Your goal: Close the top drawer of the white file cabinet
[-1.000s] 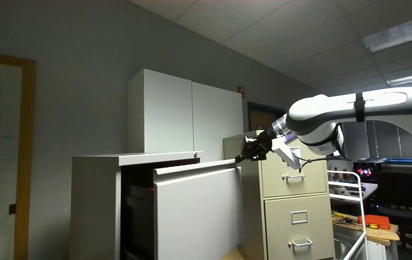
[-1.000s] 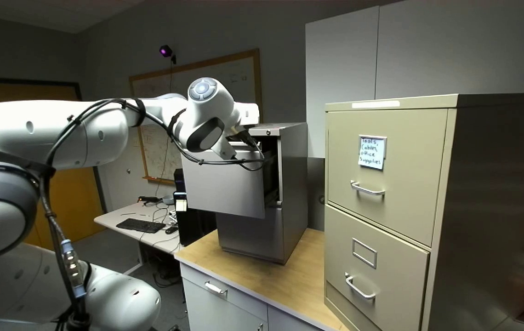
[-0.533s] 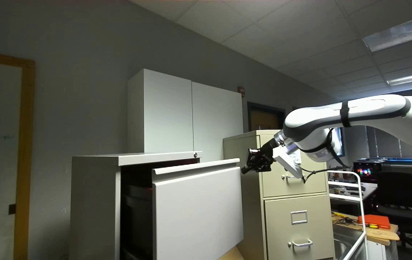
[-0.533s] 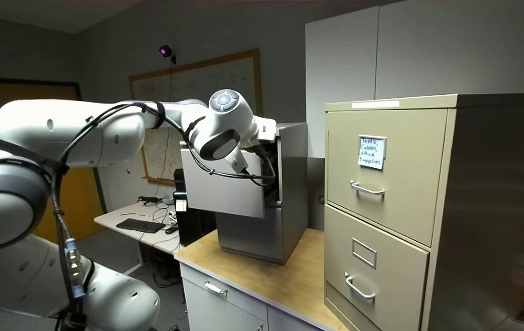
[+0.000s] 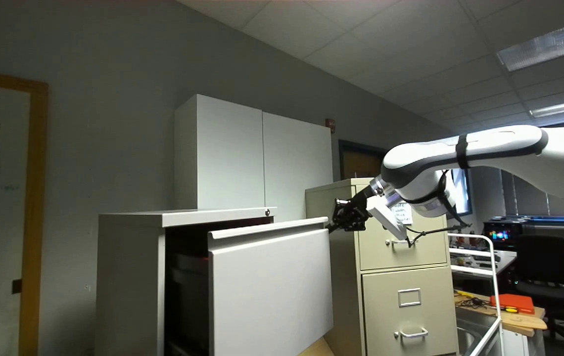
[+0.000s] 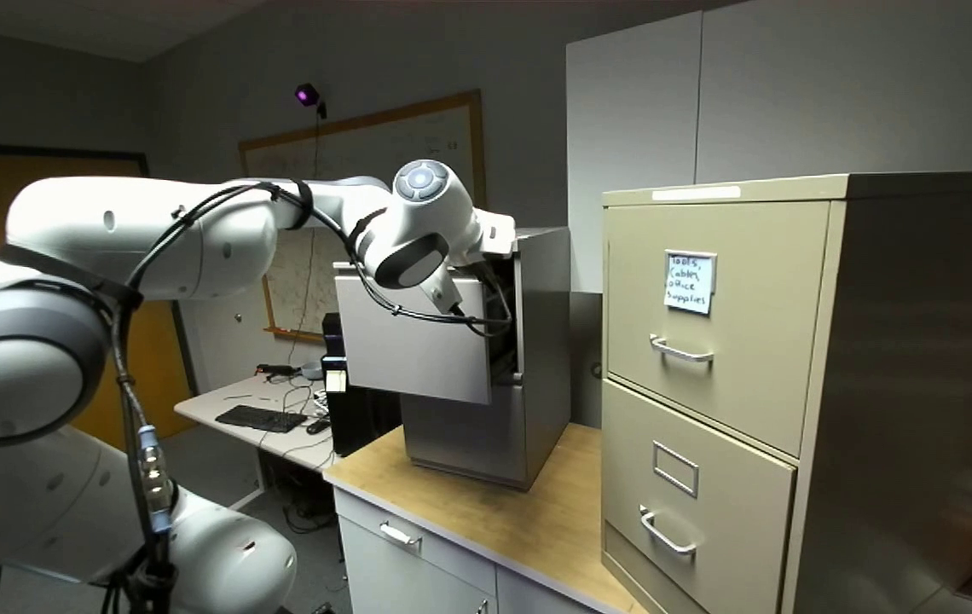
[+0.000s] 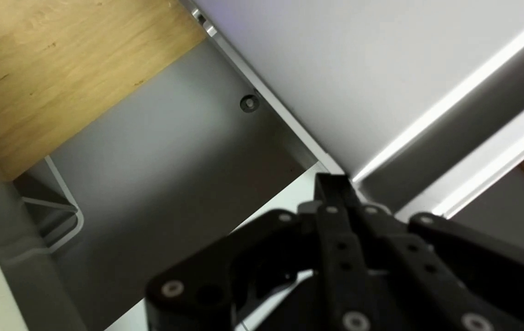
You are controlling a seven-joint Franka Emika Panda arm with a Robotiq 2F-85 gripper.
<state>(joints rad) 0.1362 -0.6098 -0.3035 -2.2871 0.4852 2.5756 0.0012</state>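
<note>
The drawer (image 5: 272,289) juts from the white cabinet (image 5: 129,282), a dark gap behind the drawer's face. The gripper (image 7: 334,180), tips together, is at that face's side edge, touch unclear; counter (image 6: 558,490) shows between white cabinet and beige cabinet (image 6: 904,367)

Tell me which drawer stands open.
The top drawer of the white file cabinet: it juts out, while the drawer beneath it, both beige drawers and the counter drawer sit shut.
</note>
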